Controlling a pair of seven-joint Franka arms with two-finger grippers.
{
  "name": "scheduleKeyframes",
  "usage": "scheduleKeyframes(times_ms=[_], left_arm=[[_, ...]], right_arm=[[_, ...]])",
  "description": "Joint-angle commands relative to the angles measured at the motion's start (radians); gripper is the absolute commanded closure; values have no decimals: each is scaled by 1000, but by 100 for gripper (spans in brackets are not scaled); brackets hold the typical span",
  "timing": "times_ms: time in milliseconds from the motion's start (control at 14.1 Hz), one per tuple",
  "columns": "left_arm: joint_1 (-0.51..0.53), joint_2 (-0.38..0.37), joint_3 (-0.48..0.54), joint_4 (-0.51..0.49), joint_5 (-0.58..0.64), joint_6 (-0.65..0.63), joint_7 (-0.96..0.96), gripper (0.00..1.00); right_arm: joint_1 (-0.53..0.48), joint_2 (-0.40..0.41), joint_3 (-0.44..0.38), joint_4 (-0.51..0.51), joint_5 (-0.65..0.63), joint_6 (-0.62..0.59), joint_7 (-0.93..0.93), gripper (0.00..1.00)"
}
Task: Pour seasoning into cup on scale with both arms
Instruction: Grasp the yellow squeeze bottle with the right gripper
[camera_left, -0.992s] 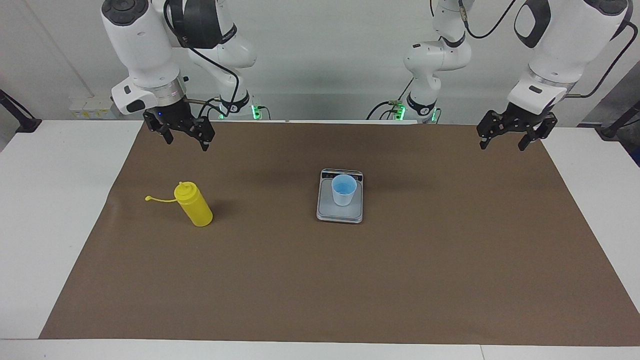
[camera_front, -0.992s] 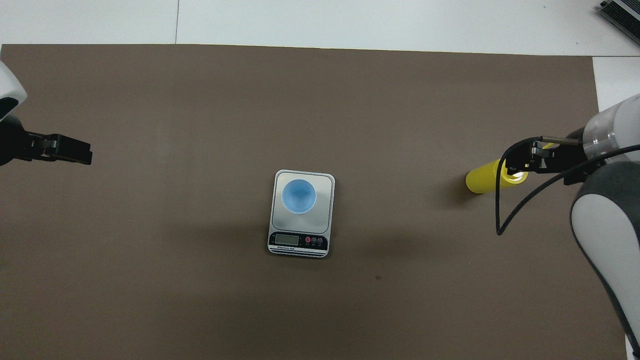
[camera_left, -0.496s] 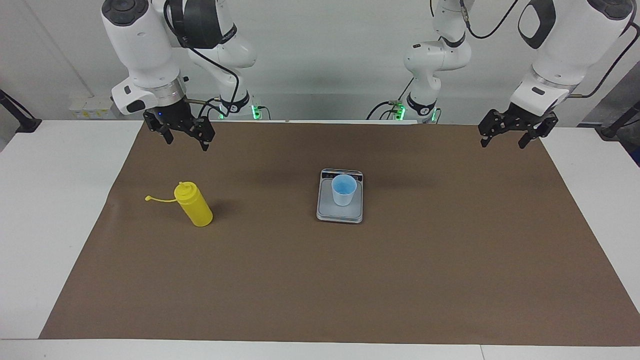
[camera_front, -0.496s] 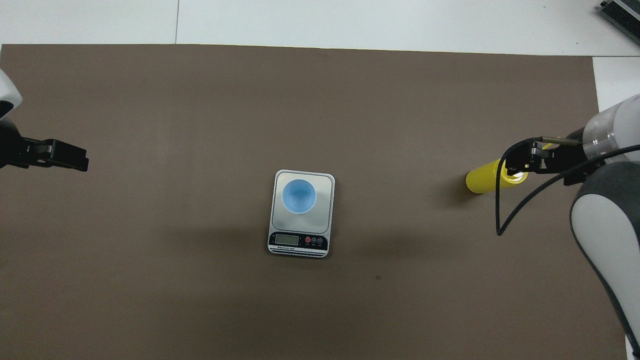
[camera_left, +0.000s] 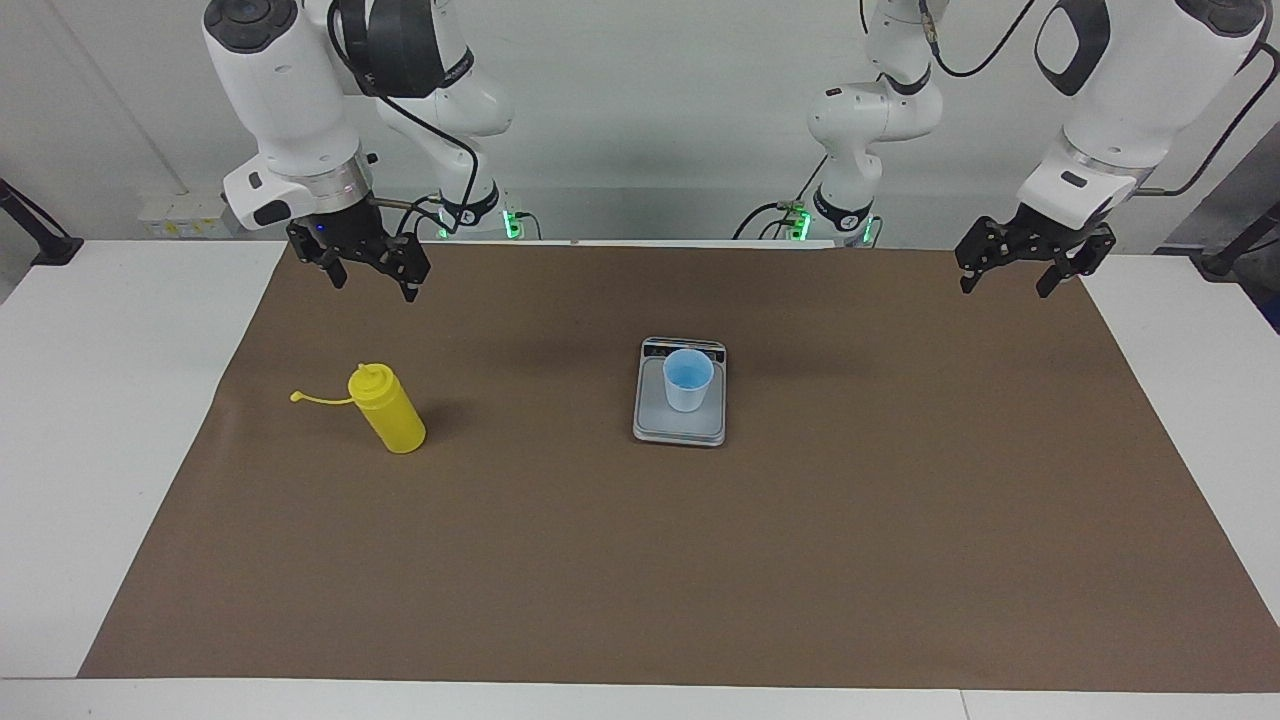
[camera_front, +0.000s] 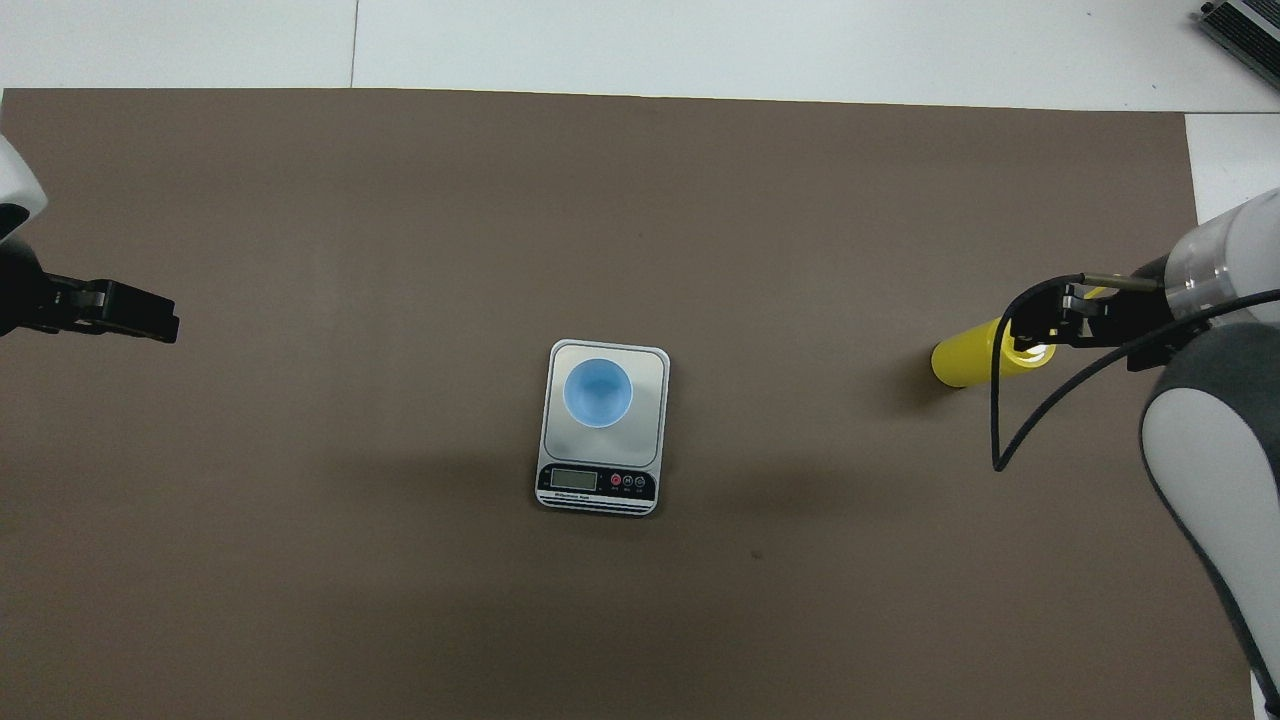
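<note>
Risk-wise: right gripper (camera_left: 368, 270) hangs spread and empty, seasoning bottle (camera_left: 388, 409) standing on the desk below it and tall enough to tip on a sloppy grab. Left gripper (camera_left: 1020, 270) waits spread, well off from cup (camera_left: 688, 380) on scale (camera_left: 680, 425).

A robotics lab: two white jointed arms (camera_left: 290, 100) bolted at a white counter (camera_left: 100, 400) under brown matting (camera_left: 700, 580), bare walls.
</note>
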Motion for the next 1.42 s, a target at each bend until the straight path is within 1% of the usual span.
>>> scheduleKeyframes(times_ms=[0,213,354,567,638,709,780,922,992,1134,1276,1347], left_arm=[[16,11,-14,20,6,-12,11,0],[17,9,-15,16,-2,-1,5,0],[17,9,-15,16,-5,-2,5,0],[23,7,-17,10,-9,-1,7,0],[28,6,-15,5,-35,4,1,0],[28,6,-15,4,-39,11,0,0],[27,6,-14,4,-39,11,0,0],[28,6,-14,4,-39,11,0,0],[28,6,-14,4,-39,11,0,0],[28,6,-15,4,-39,11,0,0],[24,6,-14,4,-39,11,5,0],[20,6,-14,4,-39,11,5,0]], right_arm=[[-21,-10,3,-21,65,78,3,0],[-54,39,1,9,72,118,68,0],[-103,60,1,26,75,115,87,0],[-163,70,1,28,78,105,211,0],[-188,79,0,41,105,96,236,0],[-221,105,0,69,154,71,251,0],[-252,151,-2,115,190,38,278,0],[-301,247,-2,237,205,-4,302,0],[-314,277,-2,265,204,-4,302,0],[-349,318,-2,275,230,-7,346,0],[-416,378,-3,276,305,-3,410,0],[-435,399,-3,284,317,-4,424,0]])
